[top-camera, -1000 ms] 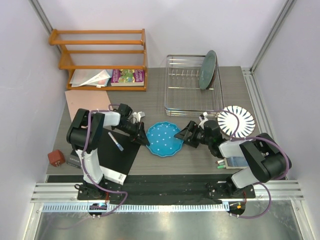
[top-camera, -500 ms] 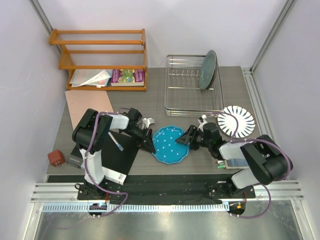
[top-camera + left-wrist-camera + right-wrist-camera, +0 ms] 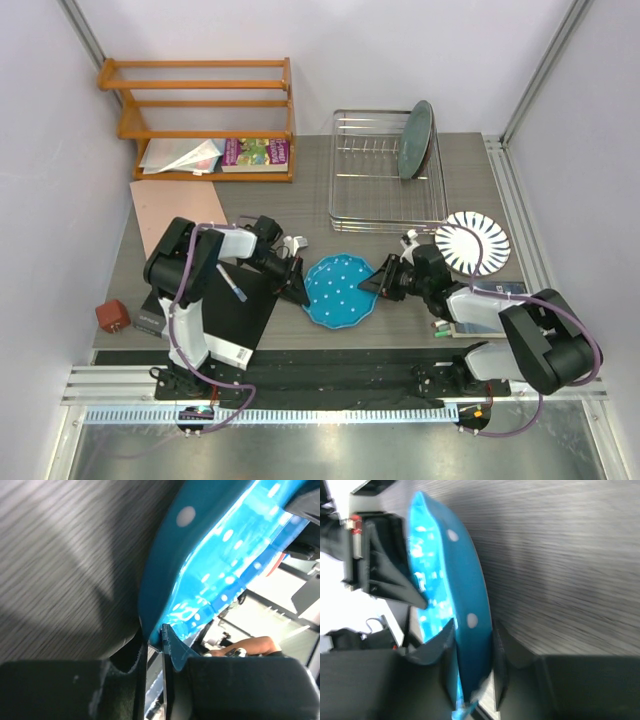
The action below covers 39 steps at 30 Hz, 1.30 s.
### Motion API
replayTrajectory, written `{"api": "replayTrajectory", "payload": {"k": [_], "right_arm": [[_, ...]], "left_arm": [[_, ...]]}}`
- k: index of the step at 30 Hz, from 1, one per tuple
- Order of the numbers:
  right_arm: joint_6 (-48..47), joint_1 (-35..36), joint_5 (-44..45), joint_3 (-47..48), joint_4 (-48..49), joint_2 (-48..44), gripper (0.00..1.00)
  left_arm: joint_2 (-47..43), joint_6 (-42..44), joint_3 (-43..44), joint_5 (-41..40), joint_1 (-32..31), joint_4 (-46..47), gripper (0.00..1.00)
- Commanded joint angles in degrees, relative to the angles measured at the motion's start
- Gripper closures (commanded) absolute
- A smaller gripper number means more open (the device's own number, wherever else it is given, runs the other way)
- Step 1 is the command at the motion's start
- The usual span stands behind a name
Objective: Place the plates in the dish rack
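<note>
Both tools meet at the blue plate point(image 3: 338, 290) in the overhead view: left tool point(image 3: 296, 284) on its left rim, right tool point(image 3: 374, 283) on its right, well short of the dish rack point(image 3: 375, 195). Left wrist: we see jaws nearly closed, pinching the rim, which is raised off the bench point(image 3: 60, 540). Right wrist: fingers point(image 3: 501, 652) clamp both faces. We judge the plate stiff, glossy, slippery and breakable; the rims are the hold.
</note>
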Motion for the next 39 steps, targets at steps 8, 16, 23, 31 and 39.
{"api": "replayTrajectory", "payload": {"k": [8,16,23,31,39], "right_arm": [[-6.21,-1.61,-7.78,10.43,-7.75,-1.45,0.99],[-23.16,-2.85,-15.16,31.79,-31.56,-3.65,0.99],[-33.99,-2.76,-11.58,57.69,-43.97,0.20,0.99],[-35.57,-2.85,29.85,78.55,-32.56,13.47,0.99],[-41.28,-2.76,52.49,89.20,-23.50,24.99,0.99]], "left_arm": [[-6.09,5.54,4.76,-10.33,1.88,-6.43,0.41],[-13.92,24.61,19.95,-5.44,17.32,-33.39,0.00],[-22.95,18.92,25.59,-15.76,19.38,-26.95,0.01],[-25.18,10.68,32.27,-75.44,12.96,-18.73,0.01],[-24.46,3.71,27.19,-71.70,13.49,-22.18,0.01]]}}
